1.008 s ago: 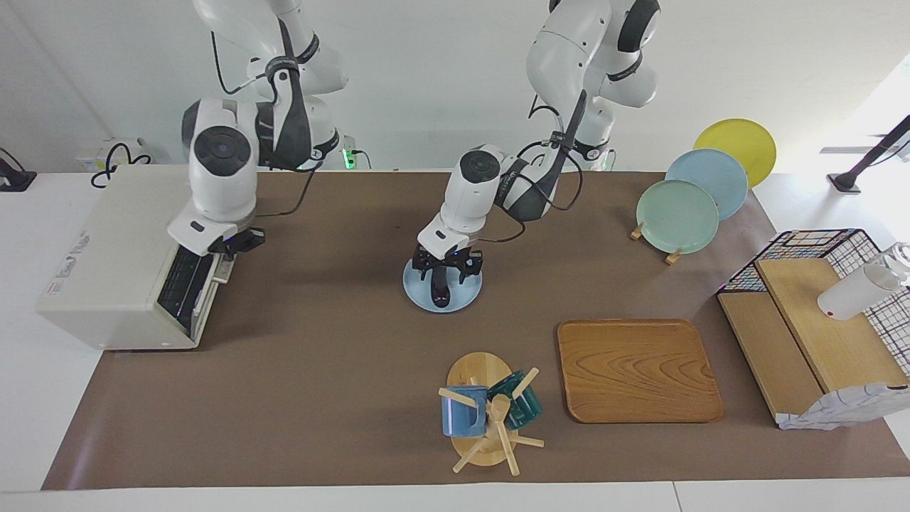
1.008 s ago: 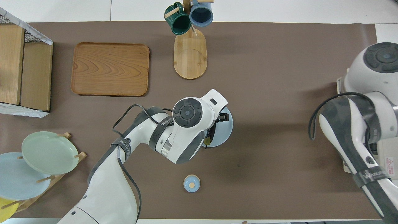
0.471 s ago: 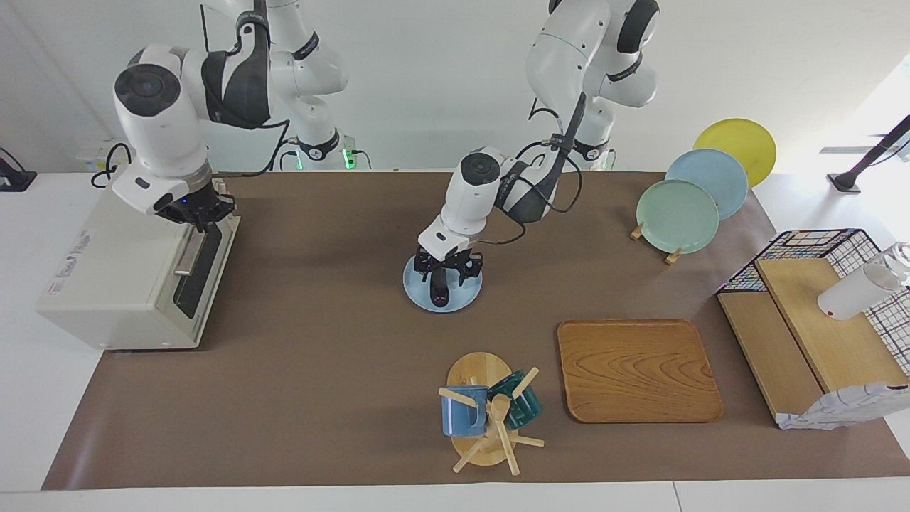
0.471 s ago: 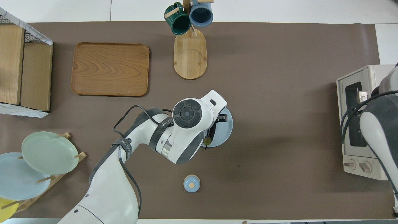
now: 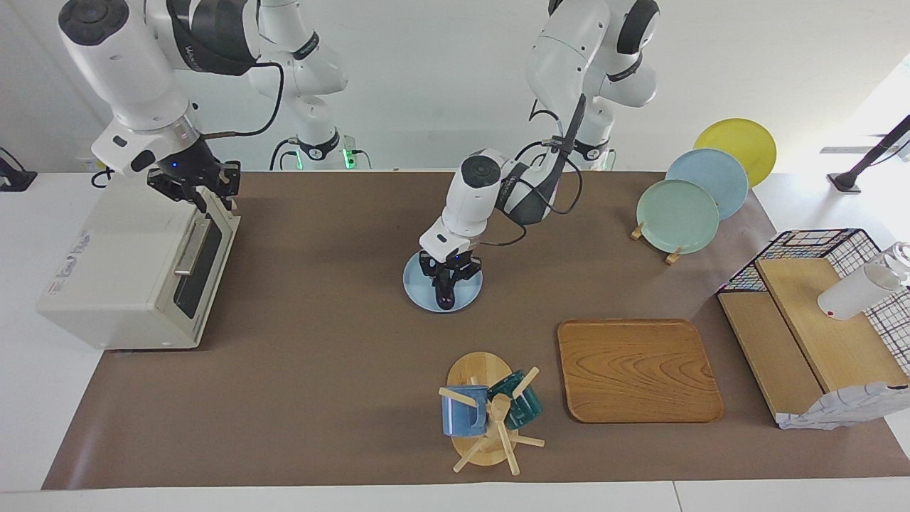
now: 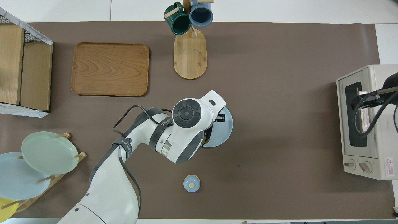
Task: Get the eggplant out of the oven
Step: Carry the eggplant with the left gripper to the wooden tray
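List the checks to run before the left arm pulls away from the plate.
1. eggplant out of the oven, lying on the blue plate: ok.
2. Oven door closed: ok.
3. left tool closing, low over the eggplant: ok.
4. Left tool free of the eggplant: cannot tell.
5. right tool over the oven's top front edge, off the door handle: ok.
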`<state>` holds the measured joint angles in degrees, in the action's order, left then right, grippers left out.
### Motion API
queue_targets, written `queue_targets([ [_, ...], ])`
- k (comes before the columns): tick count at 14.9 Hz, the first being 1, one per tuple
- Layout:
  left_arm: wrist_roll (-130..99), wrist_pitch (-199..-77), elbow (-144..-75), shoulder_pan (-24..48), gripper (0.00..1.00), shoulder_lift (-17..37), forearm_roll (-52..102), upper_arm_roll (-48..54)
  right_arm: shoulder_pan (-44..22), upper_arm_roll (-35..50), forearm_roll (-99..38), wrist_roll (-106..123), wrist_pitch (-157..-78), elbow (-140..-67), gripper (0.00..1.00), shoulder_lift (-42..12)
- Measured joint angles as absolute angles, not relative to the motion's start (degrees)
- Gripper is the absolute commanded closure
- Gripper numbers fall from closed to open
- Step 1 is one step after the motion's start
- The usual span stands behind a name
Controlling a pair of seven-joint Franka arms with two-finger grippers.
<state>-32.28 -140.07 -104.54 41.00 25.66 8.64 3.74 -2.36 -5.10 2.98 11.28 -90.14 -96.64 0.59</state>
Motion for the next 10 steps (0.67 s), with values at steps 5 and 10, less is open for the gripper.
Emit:
queue_targets([
  [5,-32.3,-137.7,-103.8,40.0,1.0,24.2,8.6,3.0,-2.2,-5.1,2.6,8.3,-89.2,-96.6,0.0,0.4],
  [10,-22.7,-119.7,-96.4,27.2,1.0,17.4,8.6,2.4,-2.2,-5.6,2.6,8.1,-89.1,-96.4,0.0,0.8],
])
